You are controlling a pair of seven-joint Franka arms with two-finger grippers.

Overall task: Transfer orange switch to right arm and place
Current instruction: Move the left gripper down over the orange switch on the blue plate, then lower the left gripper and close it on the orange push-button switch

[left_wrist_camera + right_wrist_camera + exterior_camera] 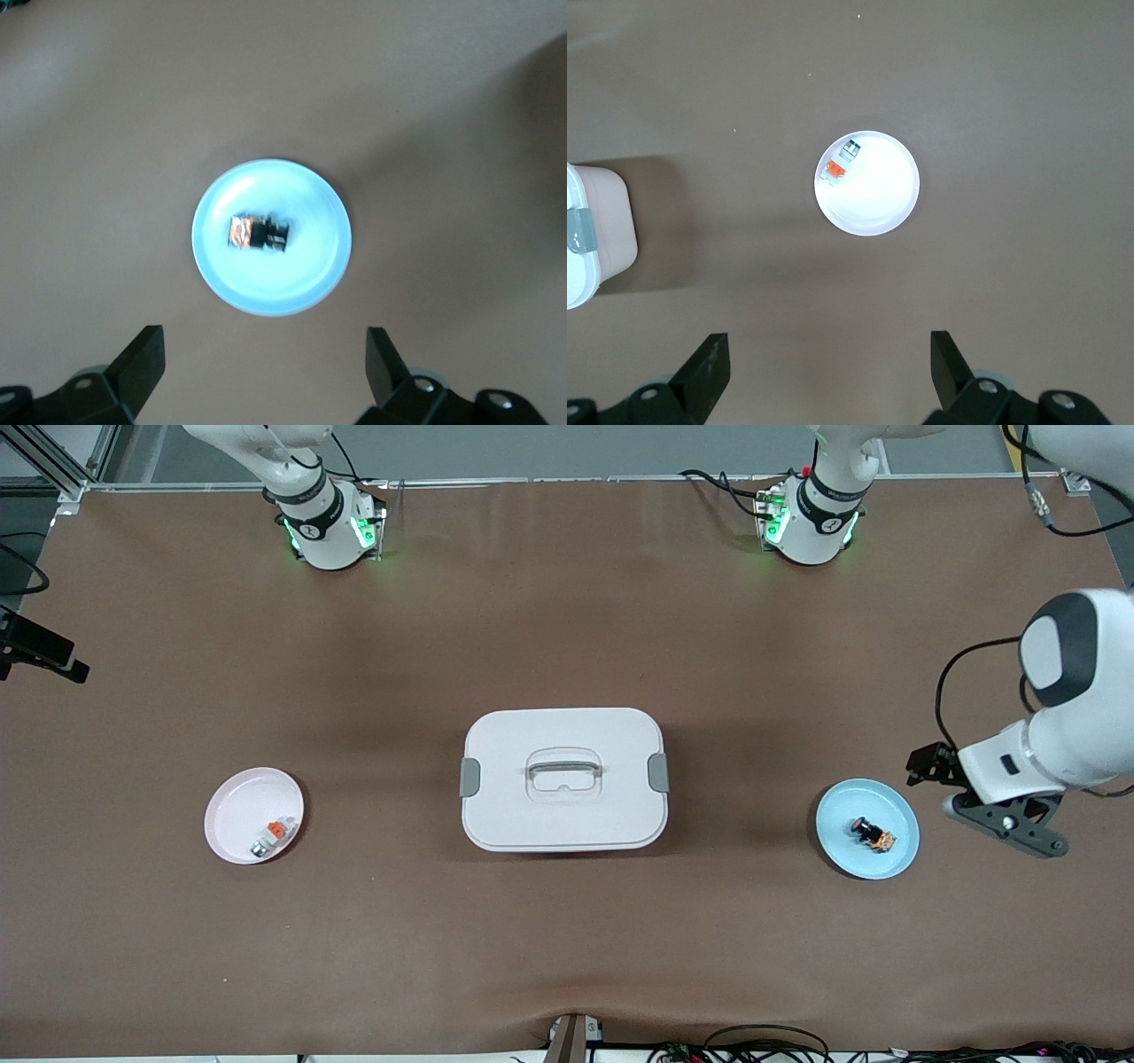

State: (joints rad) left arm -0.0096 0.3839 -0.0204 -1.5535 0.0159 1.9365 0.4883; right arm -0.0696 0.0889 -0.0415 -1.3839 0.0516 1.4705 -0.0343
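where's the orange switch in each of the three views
Front view: the orange switch lies on the blue plate, toward the left arm's end of the table.
Left wrist view: the switch sits mid-plate, beyond the open left tool fingers.
Right wrist view: not in it.
Shared landmark: the blue plate.

The white lidded box (563, 779) stands mid-bench, the only tall obstacle; brown mat lies bare all round it. The blue plate (866, 859) with the orange switch (873, 835) sits toward the left arm's end, the left gripper (1005, 819) hanging wide apart just beside it. The pink plate (239, 815) lies low toward the right arm's end, nothing over it.
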